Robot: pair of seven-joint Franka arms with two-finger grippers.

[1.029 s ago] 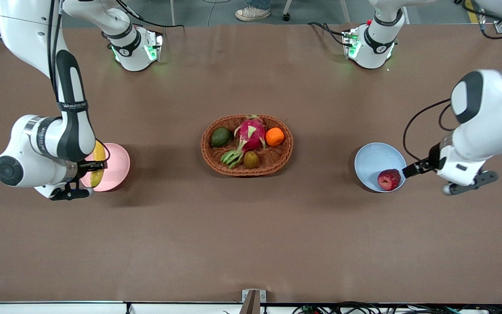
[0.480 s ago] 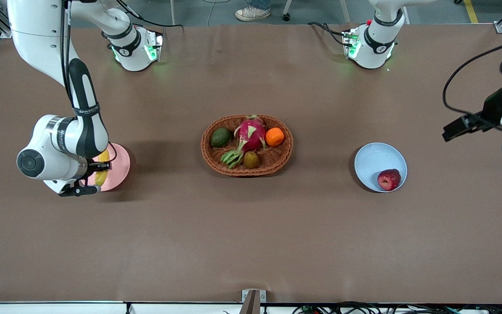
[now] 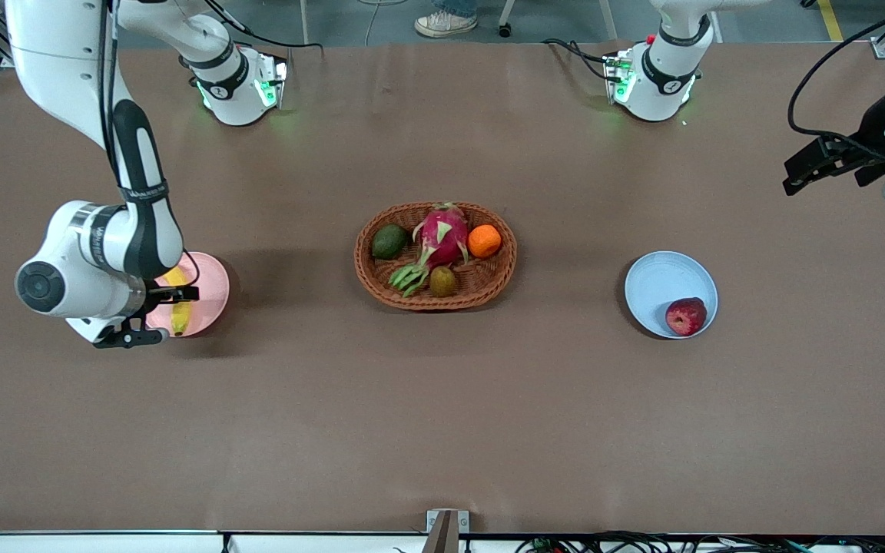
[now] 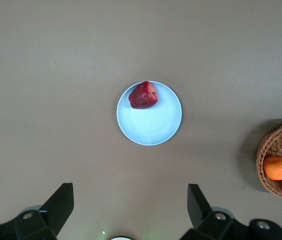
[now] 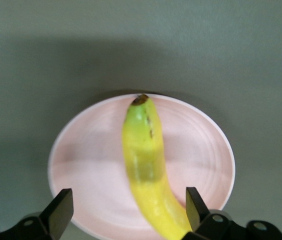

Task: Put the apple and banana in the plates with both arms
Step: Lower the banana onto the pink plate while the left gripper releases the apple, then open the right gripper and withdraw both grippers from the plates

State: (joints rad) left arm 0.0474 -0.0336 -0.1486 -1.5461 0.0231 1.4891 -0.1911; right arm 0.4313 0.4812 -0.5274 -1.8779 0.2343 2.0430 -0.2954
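Observation:
The yellow banana (image 3: 180,317) (image 5: 146,160) lies on the pale pink plate (image 3: 213,288) (image 5: 81,150), at the right arm's end of the table. My right gripper (image 3: 163,315) (image 5: 128,210) hangs low over that plate, open, with the banana's end between its spread fingers and close to one of them. The dark red apple (image 3: 686,316) (image 4: 143,95) rests inside the light blue plate (image 3: 661,280) (image 4: 153,125), against its rim. My left gripper (image 3: 823,165) (image 4: 129,207) is raised high over the table's edge at the left arm's end, open and holding nothing.
An oval wicker basket (image 3: 488,290) (image 4: 266,150) stands mid-table between the plates. It holds a pink dragon fruit (image 3: 442,234), an orange (image 3: 484,240) (image 4: 277,168), an avocado (image 3: 389,241) and a small brown fruit (image 3: 442,281). Brown tabletop lies all around.
My right gripper has opened and let go of the banana, which now lies on the pink plate. My left arm has lifted away from the blue plate toward the table's edge.

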